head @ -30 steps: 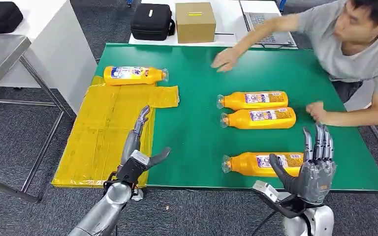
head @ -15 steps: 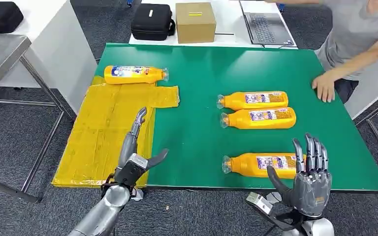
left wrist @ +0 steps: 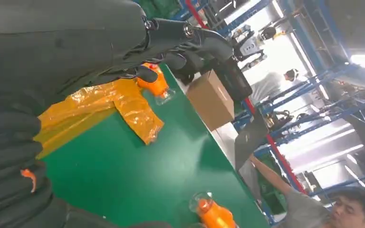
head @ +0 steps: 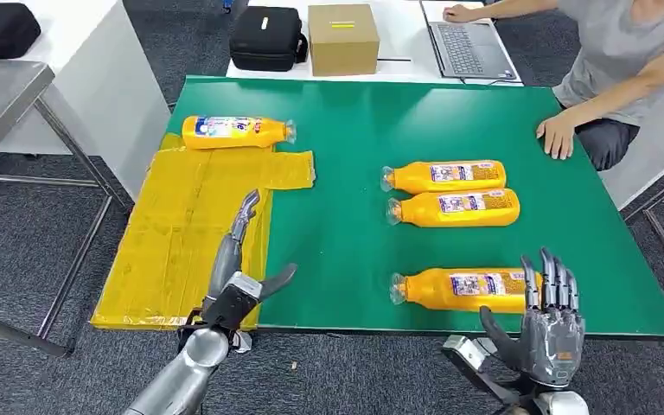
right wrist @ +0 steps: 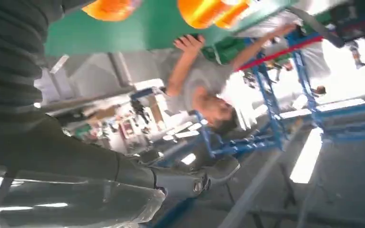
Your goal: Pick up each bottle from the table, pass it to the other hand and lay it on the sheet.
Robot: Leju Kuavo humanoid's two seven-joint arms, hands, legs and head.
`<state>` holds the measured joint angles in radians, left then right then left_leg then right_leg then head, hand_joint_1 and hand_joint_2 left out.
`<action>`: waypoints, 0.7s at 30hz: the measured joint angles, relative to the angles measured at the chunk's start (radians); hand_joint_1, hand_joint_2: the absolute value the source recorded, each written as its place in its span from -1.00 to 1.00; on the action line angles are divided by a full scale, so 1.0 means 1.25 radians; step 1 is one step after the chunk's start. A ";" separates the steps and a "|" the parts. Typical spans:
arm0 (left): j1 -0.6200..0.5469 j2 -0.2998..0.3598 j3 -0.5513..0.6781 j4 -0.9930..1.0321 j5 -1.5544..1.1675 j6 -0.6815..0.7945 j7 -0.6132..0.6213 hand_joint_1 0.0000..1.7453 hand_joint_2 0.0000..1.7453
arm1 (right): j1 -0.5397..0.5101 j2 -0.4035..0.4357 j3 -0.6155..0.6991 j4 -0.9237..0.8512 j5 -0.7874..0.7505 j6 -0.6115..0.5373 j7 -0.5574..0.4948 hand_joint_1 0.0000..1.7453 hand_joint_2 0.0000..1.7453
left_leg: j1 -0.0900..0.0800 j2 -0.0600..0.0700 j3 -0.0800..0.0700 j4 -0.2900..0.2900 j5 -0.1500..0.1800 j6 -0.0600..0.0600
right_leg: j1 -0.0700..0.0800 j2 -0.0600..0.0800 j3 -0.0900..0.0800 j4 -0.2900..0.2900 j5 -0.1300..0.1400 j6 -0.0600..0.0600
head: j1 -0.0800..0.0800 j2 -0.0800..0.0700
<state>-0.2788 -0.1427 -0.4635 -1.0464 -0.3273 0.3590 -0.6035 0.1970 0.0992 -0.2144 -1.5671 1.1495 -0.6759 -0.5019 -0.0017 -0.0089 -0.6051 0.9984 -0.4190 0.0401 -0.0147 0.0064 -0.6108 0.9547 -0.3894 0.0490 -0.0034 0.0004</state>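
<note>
Several orange bottles lie on their sides on the green table (head: pixel 346 216). One bottle (head: pixel 237 132) rests at the far edge of the yellow sheet (head: pixel 181 229), and the left wrist view catches that bottle (left wrist: pixel 156 84) past the dark fingers. Two bottles (head: pixel 443 176) (head: pixel 455 208) lie side by side right of centre. A nearer bottle (head: pixel 462 289) lies by the front edge. My right hand (head: pixel 546 324) hovers open just in front of it, fingers up, holding nothing. My left hand (head: pixel 240 266) is open over the sheet's near right edge, fingers stretched forward.
A person sits at the far right with one hand (head: pixel 556 137) on the table edge and the other at a laptop (head: pixel 467 47). A black case (head: pixel 267 38) and a cardboard box (head: pixel 343 39) stand behind the table. A white cabinet (head: pixel 95 78) stands at the left.
My right hand has sunk lower, toward the table's front edge. The person has drawn both arms back, one to the green table's edge, one to the laptop. My left hand has barely moved.
</note>
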 measured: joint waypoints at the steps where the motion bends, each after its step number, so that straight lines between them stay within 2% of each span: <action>1: 0.001 0.000 0.000 -0.002 0.001 -0.001 0.003 -1.00 1.00 | 0.000 -0.005 0.002 0.006 0.012 0.009 0.025 -1.00 1.00 | 0.000 0.000 0.000 0.000 0.000 0.000 | 0.000 0.000 0.000 0.000 0.000 0.000 | 0.000 0.000; 5: 0.013 0.000 0.000 -0.013 0.005 -0.008 0.007 -1.00 1.00 | -0.001 -0.022 0.011 0.026 0.059 0.018 0.085 -1.00 1.00 | 0.000 0.000 0.000 0.000 0.000 0.000 | 0.000 0.000 0.000 0.000 0.000 0.000 | 0.000 0.000; 11: 0.024 0.000 0.000 -0.026 0.002 -0.016 0.015 -1.00 1.00 | -0.003 -0.040 0.011 0.053 0.107 0.019 0.131 -1.00 1.00 | 0.000 0.000 0.000 0.000 0.000 0.000 | 0.000 0.000 0.000 0.000 0.000 0.000 | 0.000 0.000; 21: 0.025 -0.005 0.001 -0.026 -0.005 -0.027 0.020 -1.00 1.00 | -0.014 -0.055 -0.007 0.097 0.098 0.048 0.127 -1.00 1.00 | 0.000 0.000 0.000 0.000 0.000 0.000 | 0.000 0.000 0.000 0.000 0.000 0.000 | 0.000 0.000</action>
<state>-0.2473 -0.1484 -0.4627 -1.0788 -0.3338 0.3258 -0.5787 0.1792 0.0301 -0.2236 -1.4458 1.2722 -0.6161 -0.3430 -0.0018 -0.0089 -0.6051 0.9985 -0.4192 0.0401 -0.0147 0.0064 -0.6110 0.9546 -0.3894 0.0491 -0.0034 0.0004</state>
